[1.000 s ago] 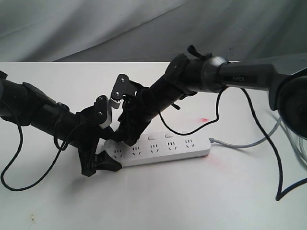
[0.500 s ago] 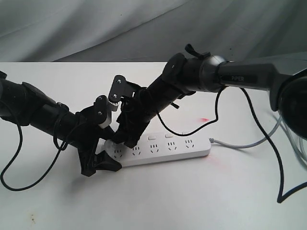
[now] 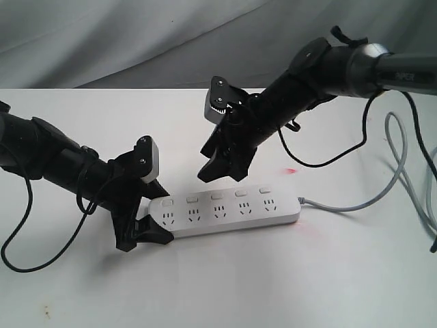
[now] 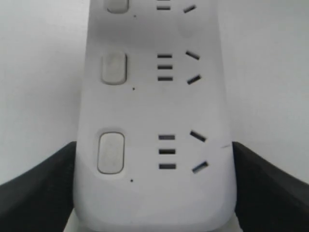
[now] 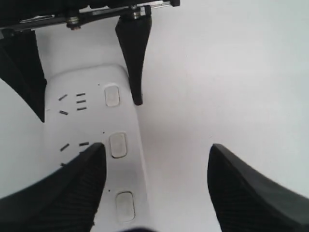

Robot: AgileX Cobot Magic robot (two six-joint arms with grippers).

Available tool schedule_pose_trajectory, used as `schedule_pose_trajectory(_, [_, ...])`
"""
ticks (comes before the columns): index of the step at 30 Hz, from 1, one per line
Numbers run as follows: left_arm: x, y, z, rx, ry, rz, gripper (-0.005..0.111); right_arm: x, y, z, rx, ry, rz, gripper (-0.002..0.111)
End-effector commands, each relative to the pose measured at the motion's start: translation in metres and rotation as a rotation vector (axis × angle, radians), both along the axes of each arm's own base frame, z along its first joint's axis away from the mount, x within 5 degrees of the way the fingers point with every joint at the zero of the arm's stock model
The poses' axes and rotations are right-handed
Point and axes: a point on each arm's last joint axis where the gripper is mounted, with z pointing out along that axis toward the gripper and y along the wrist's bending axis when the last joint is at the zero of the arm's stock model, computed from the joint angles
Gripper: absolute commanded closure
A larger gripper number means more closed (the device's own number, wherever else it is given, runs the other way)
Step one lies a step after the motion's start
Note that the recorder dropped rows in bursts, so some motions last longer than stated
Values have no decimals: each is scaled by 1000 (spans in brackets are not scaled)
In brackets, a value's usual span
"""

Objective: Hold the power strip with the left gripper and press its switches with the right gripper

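Note:
The white power strip [image 3: 232, 208] lies flat on the white table. My left gripper [image 3: 156, 213] is shut on its left end; in the left wrist view the black fingers [image 4: 38, 188] press against both long sides of the power strip [image 4: 154, 106]. The row of white switches [image 3: 215, 196] runs along its far edge, with nothing touching them. My right gripper [image 3: 220, 174] hangs open above that row, apart from the strip. In the right wrist view my right gripper [image 5: 157, 147] stands with its jaws wide over the switches [image 5: 118, 144] and the bare table.
The strip's grey cord [image 3: 355, 203] runs off to the right, where more grey cable [image 3: 410, 184] loops. A thin black cable [image 3: 13, 253] hangs from the left arm. A red light spot [image 3: 291, 170] lies on the table behind the strip.
My right gripper has lifted off the strip's left switches and moved up and to the right, uncovering the whole row. The left gripper and the strip have stayed put.

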Motion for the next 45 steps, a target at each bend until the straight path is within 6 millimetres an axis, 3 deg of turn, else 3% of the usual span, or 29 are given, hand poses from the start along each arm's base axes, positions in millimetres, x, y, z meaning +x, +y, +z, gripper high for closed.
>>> schedule_pose_trajectory(1, [1, -2, 2, -5, -10, -7, 107, -1, 9, 5, 15, -45, -10, 51])
schedule_pose_trajectory(7, [1, -2, 2, -5, -10, -7, 107, -5, 24, -9, -2, -60, 13, 51])
schedule_pose_trajectory(14, [1, -2, 2, -5, -10, -7, 107, -2, 25, -28, -26, -51, -8, 51])
schedule_pose_trajectory(23, [1, -2, 2, -5, -10, -7, 107, -1, 25, -30, -28, -54, -20, 51])
schedule_pose_trajectory(45, [1, -2, 2, -5, -10, -7, 107, -5, 23, -56, -129, -5, 2, 51])
